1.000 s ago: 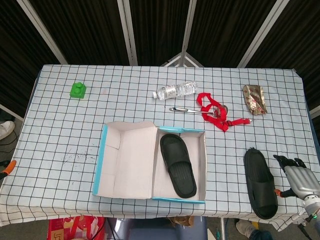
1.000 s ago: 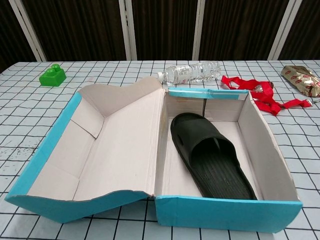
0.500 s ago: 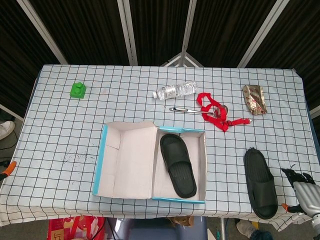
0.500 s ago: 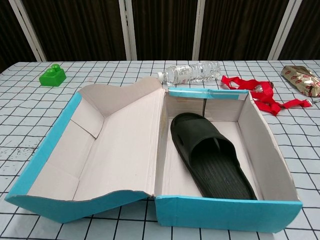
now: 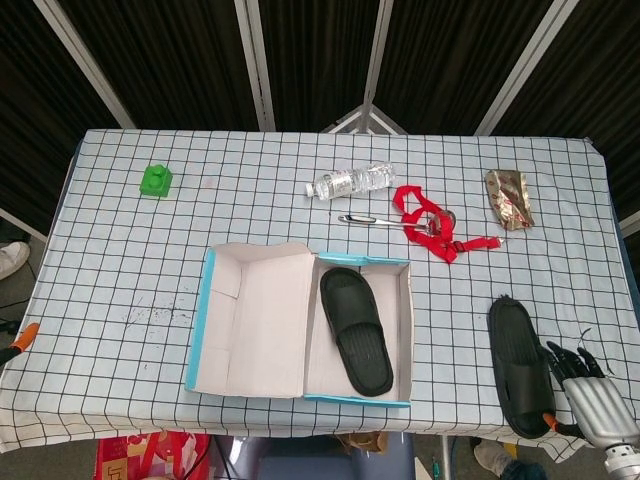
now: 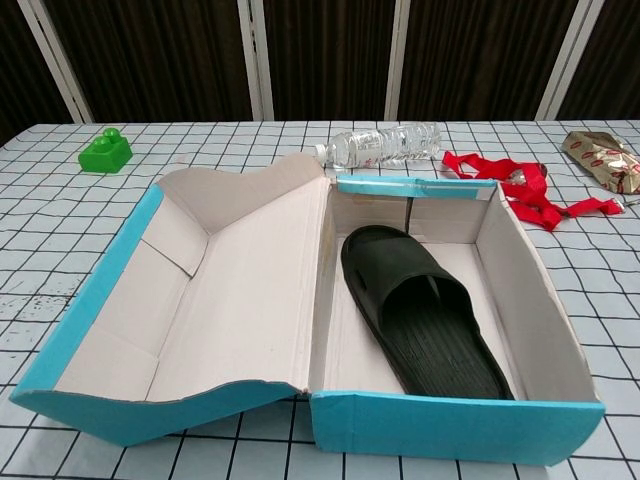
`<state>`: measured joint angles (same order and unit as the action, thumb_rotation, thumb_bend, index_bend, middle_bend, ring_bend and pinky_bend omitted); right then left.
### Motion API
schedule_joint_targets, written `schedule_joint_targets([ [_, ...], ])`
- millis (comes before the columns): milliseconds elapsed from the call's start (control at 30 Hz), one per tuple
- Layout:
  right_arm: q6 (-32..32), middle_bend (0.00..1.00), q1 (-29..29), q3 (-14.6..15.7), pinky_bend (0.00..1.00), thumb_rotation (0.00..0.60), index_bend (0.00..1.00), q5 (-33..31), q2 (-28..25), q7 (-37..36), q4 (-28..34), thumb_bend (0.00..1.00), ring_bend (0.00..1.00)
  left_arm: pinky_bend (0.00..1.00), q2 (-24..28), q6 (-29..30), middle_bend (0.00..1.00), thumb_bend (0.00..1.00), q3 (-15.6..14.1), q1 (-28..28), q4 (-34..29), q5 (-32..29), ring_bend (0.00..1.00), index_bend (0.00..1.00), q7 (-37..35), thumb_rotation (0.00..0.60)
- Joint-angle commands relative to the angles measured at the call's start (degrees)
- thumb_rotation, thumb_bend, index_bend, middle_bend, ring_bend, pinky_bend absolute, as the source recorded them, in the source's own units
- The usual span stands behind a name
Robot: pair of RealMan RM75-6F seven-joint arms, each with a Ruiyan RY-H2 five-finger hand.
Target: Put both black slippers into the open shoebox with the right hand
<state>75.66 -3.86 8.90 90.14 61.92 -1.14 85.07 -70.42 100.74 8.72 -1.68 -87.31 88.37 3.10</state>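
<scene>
One black slipper [image 5: 355, 331] [image 6: 421, 312] lies inside the right half of the open shoebox [image 5: 405, 330] [image 6: 455, 435], toe toward the far wall. The other black slipper [image 5: 518, 364] lies on the checked table near the front right corner, outside the box. My right hand [image 5: 583, 390] hovers at the bottom right of the head view, just right of that slipper's toe end, its fingers spread and holding nothing. Its thumb tip is close to the slipper's edge; I cannot tell whether they touch. The left hand's thumb tip shows at the left edge of the head view.
The box lid [image 5: 250, 320] lies open to the left. At the back of the table are a green block [image 5: 155, 180], a plastic bottle [image 5: 352, 182], a pen [image 5: 368, 220], a red strap [image 5: 432, 227] and a foil wrapper [image 5: 508, 197]. The table's front edge runs close to the slipper.
My right hand dropped toward the lower right edge half a second ago and has now shifted back left, closer to the loose slipper's toe. Both slippers and the box are unmoved.
</scene>
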Motion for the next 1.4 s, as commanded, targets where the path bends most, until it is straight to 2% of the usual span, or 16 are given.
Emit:
schedule_joint_targets([
  [33,1.0,0.05,0.6,0.3,0.02,0.6,0.02,1.8,2.3,0.6,-2.7,0.24,0.09,0.1,-0.1,0.0,0.0,0.07,0.0,0.0,0.0,0.0,0.0,0.13,0.2,0.6],
  [267,2.3,0.05,1.1,0.5,0.02,0.6,0.02,4.0,5.5,-0.8,-7.3,0.24,0.09,0.1,-0.3,-0.3,0.0,0.07,0.0,-0.1,0.0,-0.1,0.0,0.13,0.7,0.6],
  [667,1.2,0.05,0.7,0.8,0.02,0.6,0.03,5.2,8.2,-2.2,-11.2,0.24,0.09,0.1,-0.6,-0.3,0.0,0.07,-0.2,-0.2,0.0,0.1,0.0,0.14,1.3,0.6],
  [1033,0.0,0.05,-0.3,0.2,0.02,0.6,0.09,5.4,9.8,-3.3,-13.7,0.24,0.09,0.1,-0.9,-0.4,0.0,0.07,-0.4,-0.2,-0.1,0.4,0.0,0.14,2.0,0.6],
  [1400,-0.7,0.08,-1.4,-0.1,0.02,0.6,0.19,5.6,9.0,-2.3,-12.7,0.24,0.09,0.1,-0.9,-0.3,0.0,0.07,-0.4,-0.1,-0.2,0.4,0.0,0.14,2.2,0.6],
])
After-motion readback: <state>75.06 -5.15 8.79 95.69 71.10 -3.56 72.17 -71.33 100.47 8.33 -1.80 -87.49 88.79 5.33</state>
